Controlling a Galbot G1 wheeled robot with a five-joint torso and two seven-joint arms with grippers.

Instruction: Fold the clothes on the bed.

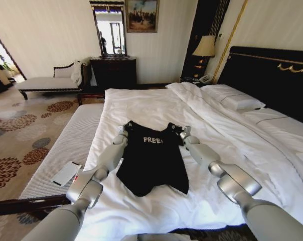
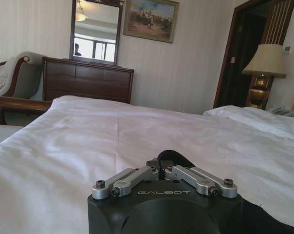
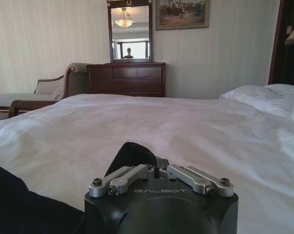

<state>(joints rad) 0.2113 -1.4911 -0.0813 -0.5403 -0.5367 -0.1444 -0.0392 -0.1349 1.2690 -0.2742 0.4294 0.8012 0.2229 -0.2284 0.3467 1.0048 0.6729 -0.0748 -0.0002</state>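
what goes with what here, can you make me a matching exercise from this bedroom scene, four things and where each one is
Things:
1. black T-shirt
2. left gripper
3. right gripper
4. table lamp

Places:
A. beside the headboard, against the far wall
B. at the shirt's shoulder nearer the pillows
C. spread on the white bed
D. at the shirt's shoulder nearer the bench

Pairs: 1-C, 2-D, 3-B, 4-A

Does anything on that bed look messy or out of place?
Only mildly. The black T-shirt lies slightly askew with an uneven hem, a gripper at each shoulder (left gripper, right gripper). The white duvet is bunched along one side of the bed.
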